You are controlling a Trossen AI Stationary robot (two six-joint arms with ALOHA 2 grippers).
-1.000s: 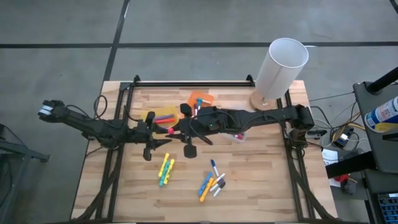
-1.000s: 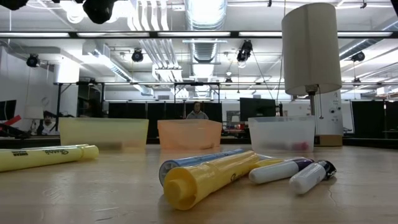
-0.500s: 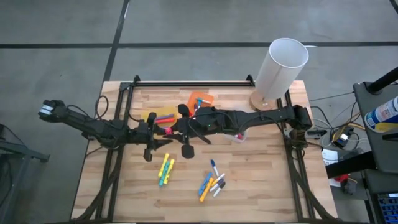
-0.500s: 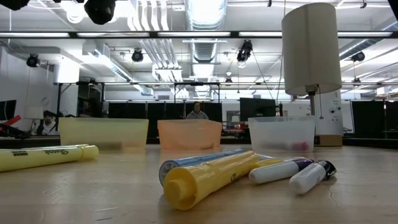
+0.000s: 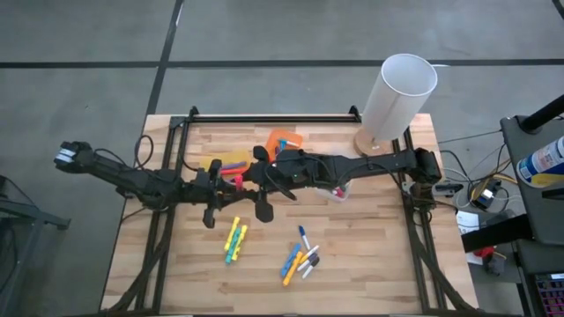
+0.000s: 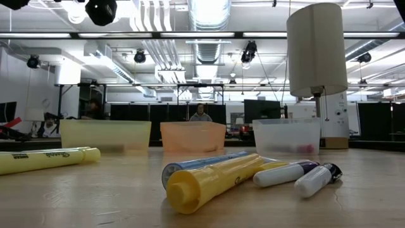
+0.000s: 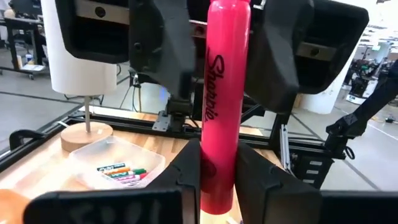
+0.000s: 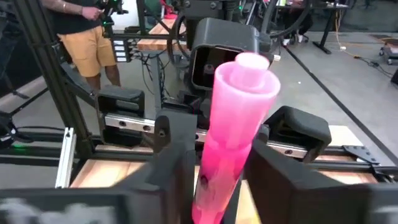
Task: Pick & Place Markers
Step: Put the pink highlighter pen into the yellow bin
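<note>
1. Pink marker (image 7: 221, 106): a capped pen lettered "Sharpie", standing upright between the fingers of the left gripper (image 7: 217, 180), which are closed against its lower barrel.
2. In the right wrist view the same pink marker (image 8: 233, 130) stands between the fingers of the right gripper (image 8: 214, 186), which are opening to let it go. Only the left gripper holds this pen now.
3. In the high view the two grippers meet over the middle of the wooden table (image 5: 379, 238); the left gripper (image 5: 231, 187) reaches in from the left, the right gripper (image 5: 257, 176) from the right, with the pink marker (image 5: 238, 181) showing between them.
4. Loose markers on the table, nearer the front edge: two yellow markers and a green one (image 5: 234, 239) lying side by side, and a mixed cluster (image 5: 300, 257) of blue, orange, yellow, white and dark pens, touching one another. The two groups lie well apart.
5. Low view: a yellow marker (image 6: 212, 182) lies closest to the camera, a blue one (image 6: 202, 163) touching behind it, white and dark pens (image 6: 297, 175) beside them, a yellow highlighter (image 6: 44, 159) off to one side.
6. Bins: yellow bin (image 6: 105, 136), orange bin (image 6: 192, 137) and clear bin (image 6: 286, 136) stand in a row at the far side. The clear bin (image 7: 118, 165) holds several markers in the left wrist view.
7. A white cylinder (image 5: 397, 92) stands on a round wooden base at the table's far right corner.
8. A person (image 8: 84, 37) in orange shorts stands beyond the table.
</note>
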